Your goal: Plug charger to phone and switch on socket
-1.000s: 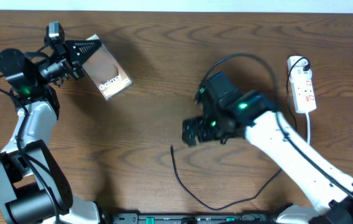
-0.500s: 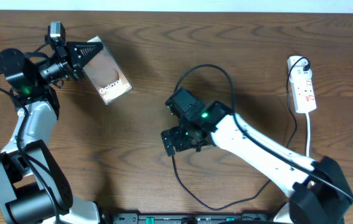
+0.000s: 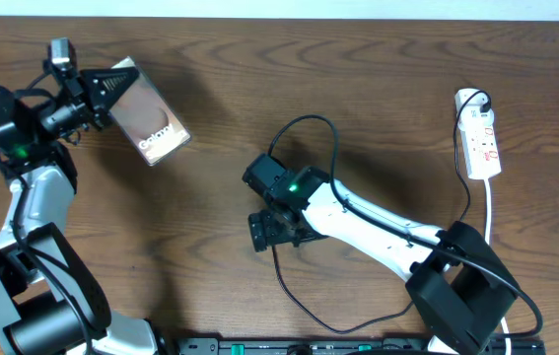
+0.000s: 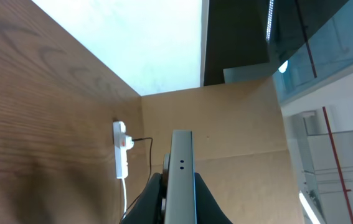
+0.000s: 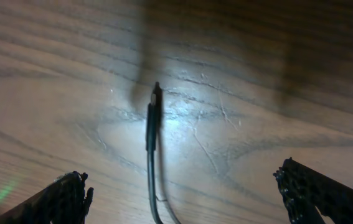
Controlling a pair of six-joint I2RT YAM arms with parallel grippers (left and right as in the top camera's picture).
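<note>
Reaching for the charger tip, phone held ready

At the left, the left gripper (image 3: 102, 89) clamps one end of the phone (image 3: 151, 118), holding it tilted. In the middle, the right gripper (image 3: 270, 233) hovers with fingers spread wide over the charger (image 5: 154, 118) tip, which lies flat on the table (image 3: 378, 59). The socket (image 3: 480, 133) sits far right. The next move likely calls for lowering and pinching just behind the tip.
</note>
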